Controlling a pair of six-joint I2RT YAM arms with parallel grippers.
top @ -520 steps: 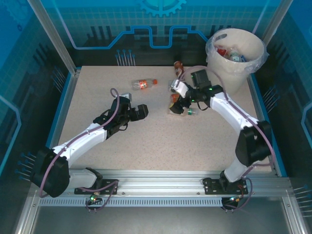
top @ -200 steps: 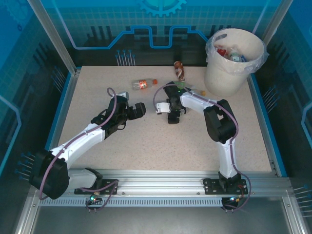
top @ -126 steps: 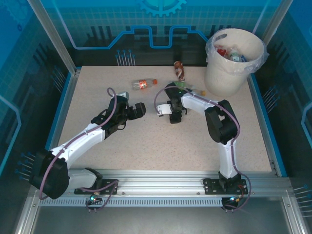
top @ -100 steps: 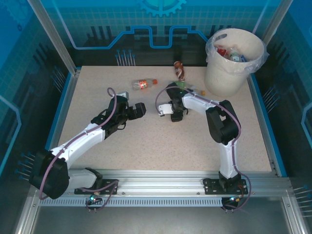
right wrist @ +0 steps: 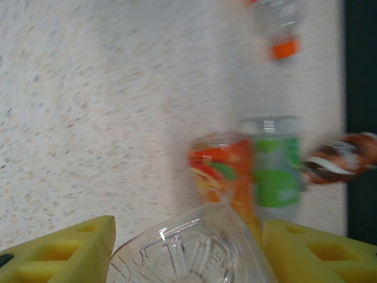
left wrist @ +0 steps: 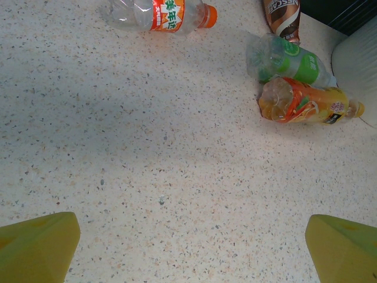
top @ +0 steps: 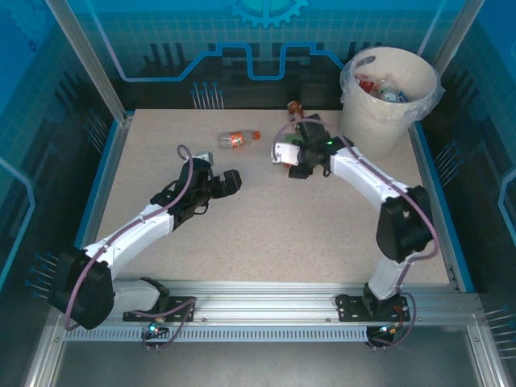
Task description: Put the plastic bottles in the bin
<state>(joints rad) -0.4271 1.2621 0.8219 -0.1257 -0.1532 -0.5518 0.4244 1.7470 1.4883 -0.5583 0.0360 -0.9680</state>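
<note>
My right gripper (right wrist: 188, 259) is shut on a clear plastic bottle (right wrist: 188, 250), whose ribbed base sits between the yellow fingers (right wrist: 65, 253). In the top view the right gripper (top: 295, 164) hangs above the table's back middle, left of the cream bin (top: 379, 121), which holds several bottles. Below it lie an orange-labelled bottle (right wrist: 221, 171), a green-labelled one (right wrist: 274, 168) and a brown one (right wrist: 341, 154). An orange-capped bottle (top: 238, 139) lies further left. My left gripper (top: 230, 183) stands open over bare table, its fingers (left wrist: 38, 244) wide apart.
The left wrist view has the orange-capped bottle (left wrist: 159, 12), the green bottle (left wrist: 291, 59), the orange bottle (left wrist: 306, 106), the brown bottle (left wrist: 283, 15) and the bin's wall (left wrist: 360, 76). Blue walls and a metal frame (top: 89, 64) enclose the table.
My right gripper closed on the clear bottle at mid-table, then rose and swung back and right toward the bin. The left arm stayed still.
</note>
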